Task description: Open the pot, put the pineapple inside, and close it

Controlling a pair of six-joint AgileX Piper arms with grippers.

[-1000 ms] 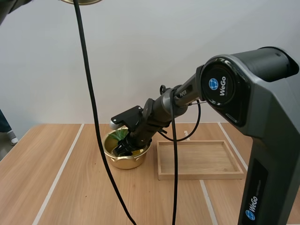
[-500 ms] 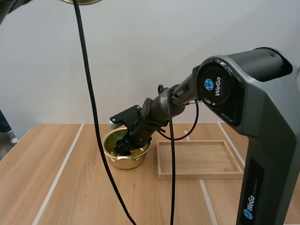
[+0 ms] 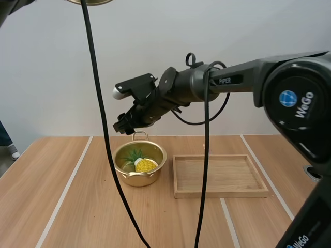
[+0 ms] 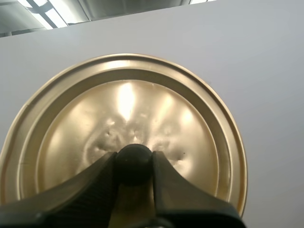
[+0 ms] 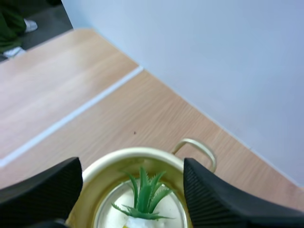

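Note:
The gold pot (image 3: 139,176) stands open on the table with the yellow pineapple (image 3: 145,165) lying inside, green leaves (image 5: 145,195) toward the far handle. My right gripper (image 3: 122,126) hangs open in the air above the pot's far rim (image 5: 137,154), holding nothing. High up, my left gripper (image 4: 134,166) is shut on the black knob (image 4: 134,161) of the gold lid (image 4: 95,123); the lid's edge (image 3: 89,2) shows at the top of the high view.
A shallow wooden tray (image 3: 221,192) lies right of the pot, close beside it. White lines cross the wooden table (image 3: 62,196). A person's leg and shoe (image 5: 14,23) are beyond the table's far left corner.
My right gripper has let go of the pineapple inside the pot and risen up and back out of it, open. The lid has stayed aloft.

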